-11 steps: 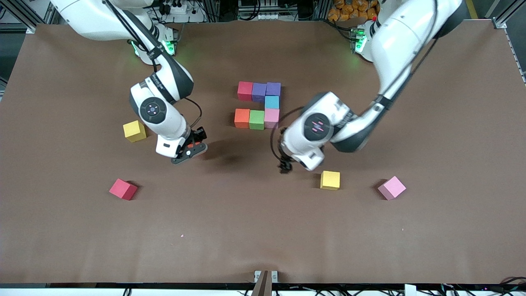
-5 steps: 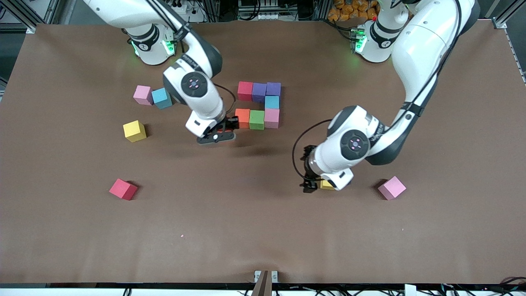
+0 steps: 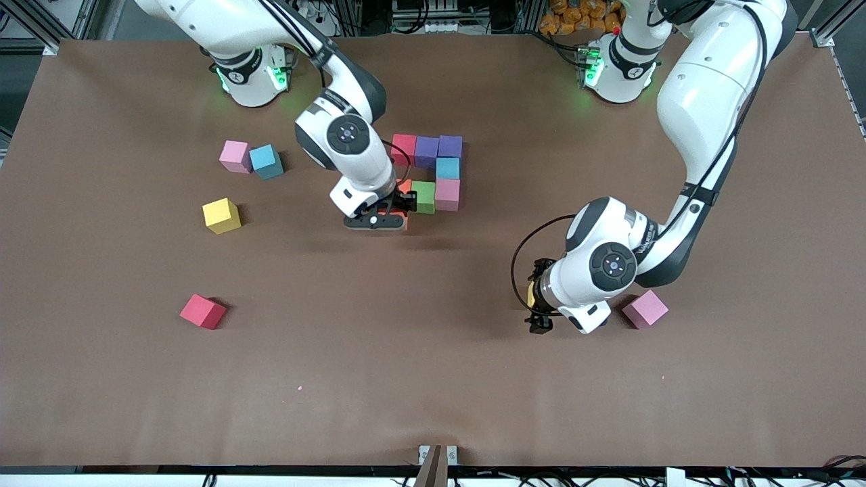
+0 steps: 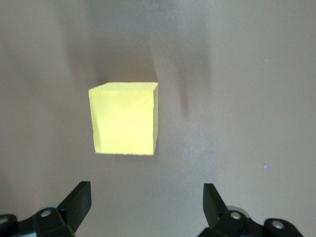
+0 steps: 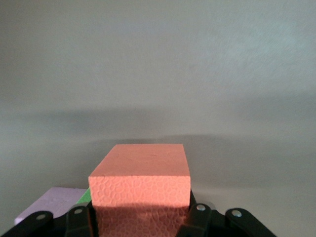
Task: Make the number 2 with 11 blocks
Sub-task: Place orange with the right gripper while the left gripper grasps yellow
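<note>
The number 2 (image 3: 426, 172) sits in the upper centre of the frame and is about two thirds built. You have the top bar of red, purple and purple, the blue cube (image 3: 447, 168) below it, and the middle bar of pink, green and orange.

A second ago the right gripper (image 3: 387, 218) was out over bare table, well short of the digit. Now it is down at the digit's lower edge, right at the middle bar's orange cube (image 3: 404, 185). Its jaws are clamped on a second orange block (image 5: 140, 182). I read that as the eighth cube, about to be seated. Not released yet.

The left gripper (image 4: 145, 192) has swung from mid-table to the lower part of the frame. It now hangs over a yellow block (image 4: 126, 118) with its jaws spread wide, nothing held. Probably the next pick.

Still loose:
- pink block (image 3: 645, 308), just beside the left arm
- pink block (image 3: 235, 155)
- blue block (image 3: 266, 161)
- yellow block (image 3: 221, 215)
- red block (image 3: 202, 311)

The last four lie toward the right arm's end. That is plenty for the bottom bar.
</note>
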Tool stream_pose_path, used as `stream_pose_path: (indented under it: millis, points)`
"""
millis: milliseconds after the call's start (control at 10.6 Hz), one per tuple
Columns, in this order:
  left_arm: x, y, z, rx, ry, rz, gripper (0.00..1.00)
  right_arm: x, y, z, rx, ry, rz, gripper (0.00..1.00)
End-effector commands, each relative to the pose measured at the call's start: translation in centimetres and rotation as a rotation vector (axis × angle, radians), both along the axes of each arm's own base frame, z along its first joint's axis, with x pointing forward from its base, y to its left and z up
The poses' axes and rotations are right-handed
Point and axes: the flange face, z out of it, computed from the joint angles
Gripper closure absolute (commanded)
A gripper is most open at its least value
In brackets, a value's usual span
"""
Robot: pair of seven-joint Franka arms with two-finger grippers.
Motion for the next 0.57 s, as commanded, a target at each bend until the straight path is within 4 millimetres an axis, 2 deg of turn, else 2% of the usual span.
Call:
stream_pose_path:
  millis: [0, 189, 284, 473]
  points:
    - [0.4, 1.1, -0.8, 0.004, 0.011, -0.027, 0.0, 0.5, 0.6, -0.9, -0.004, 0.002, -0.029, 0.59]
    - [0.2, 1.1, -2.3, 0.018, 0.022, -0.065, 0.0, 0.0, 1.0, -2.1, -0.001, 0.014, -0.028, 0.59]
    - [0.5, 1.8, -2.2, 0.014, 0.024, -0.054, 0.0, 0.0, 1.0, -2.4, 0.0, 0.018, -0.038, 0.59]
    - [0.1, 1.3, -2.6, 0.019, 0.03, -0.062, 0.0, -0.6, 1.4, -3.9, -0.033, 0.0, -0.033, 0.59]
